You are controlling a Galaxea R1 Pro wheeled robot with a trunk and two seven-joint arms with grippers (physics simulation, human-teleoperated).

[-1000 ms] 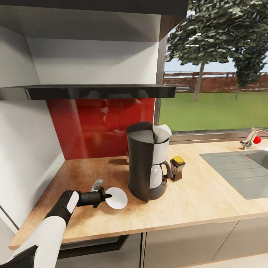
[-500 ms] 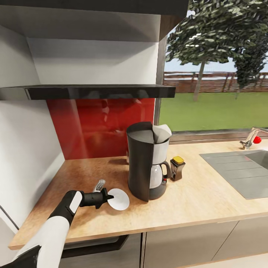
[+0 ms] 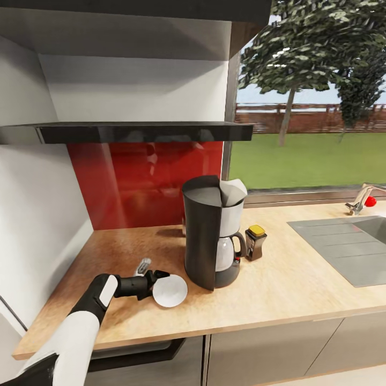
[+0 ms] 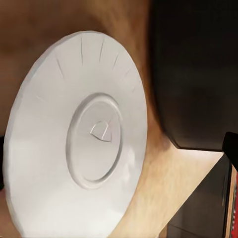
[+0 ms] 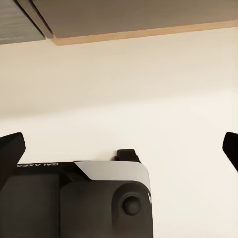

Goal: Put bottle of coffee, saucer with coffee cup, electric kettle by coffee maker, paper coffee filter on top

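Observation:
The black coffee maker [image 3: 206, 236] stands on the wooden countertop [image 3: 289, 289] with a white paper filter [image 3: 234, 192] on its top. The small coffee bottle [image 3: 255, 242] with a yellow lid stands just to its right. A white saucer [image 3: 170, 291] is just left of the coffee maker's base, and in the left wrist view the saucer [image 4: 79, 139] sits close beside the machine's dark body [image 4: 198, 69]. My left gripper [image 3: 156, 281] is at the saucer's left edge, its fingers spread wide and open. My right gripper [image 5: 121, 144] is open over pale floor.
A grey sink basin [image 3: 343, 246] and a faucet [image 3: 362, 199] with a red knob are at the counter's right end. A dark shelf [image 3: 139, 131] overhangs the red backsplash [image 3: 145, 182]. A small metallic object [image 3: 142, 265] lies behind my left wrist. A white wall bounds the left.
My left gripper carried the saucer a little to the right toward the coffee maker, then its fingers spread and the saucer tilted lower beside the machine's base.

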